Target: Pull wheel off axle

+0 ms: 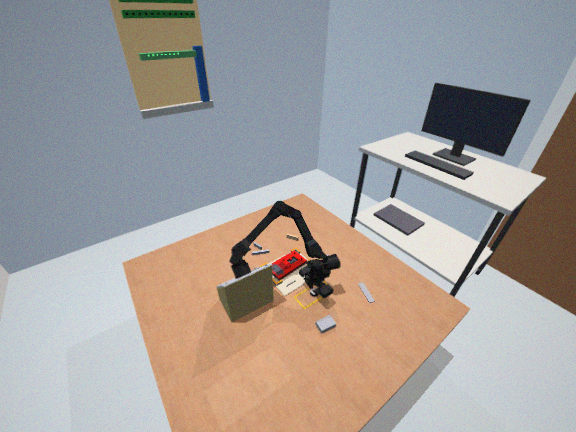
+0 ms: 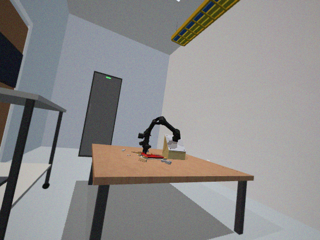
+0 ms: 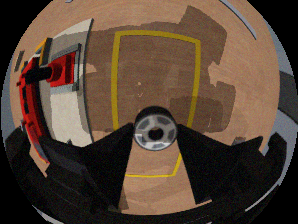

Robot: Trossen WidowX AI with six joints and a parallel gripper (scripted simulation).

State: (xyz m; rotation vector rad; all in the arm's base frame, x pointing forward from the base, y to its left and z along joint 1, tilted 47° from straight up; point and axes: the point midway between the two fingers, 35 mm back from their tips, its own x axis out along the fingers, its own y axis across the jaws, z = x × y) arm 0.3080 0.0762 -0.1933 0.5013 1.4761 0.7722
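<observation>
Axle (image 3: pixel 39 75) beside marked area (image 3: pixel 199 65)

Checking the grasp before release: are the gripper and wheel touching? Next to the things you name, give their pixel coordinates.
Touching: the wrist view shows the wheel (image 1: pixel 313 292) (image 3: pixel 156 132) pinched between the fingers of the gripper (image 1: pixel 318 291) (image 2: pixel 145 152) (image 3: pixel 154 128).

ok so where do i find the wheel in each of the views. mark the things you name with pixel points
Top: right of and below the picture's center, a small pale shape at the gripper's (image 1: pixel 320 292) (image 2: pixel 145 153) (image 3: pixel 156 134) tip, by the yellow outline (image 1: pixel 300 303) (image 3: pixel 115 80).
Exterior: can't be made out; the gripper is left of center, low over the table.
Wrist: just below center, the wheel (image 1: pixel 313 293) (image 3: pixel 145 142) sits between the fingers.
Shared landmark: the red block (image 1: pixel 286 267) (image 2: pixel 154 156) (image 3: pixel 31 107).
</observation>
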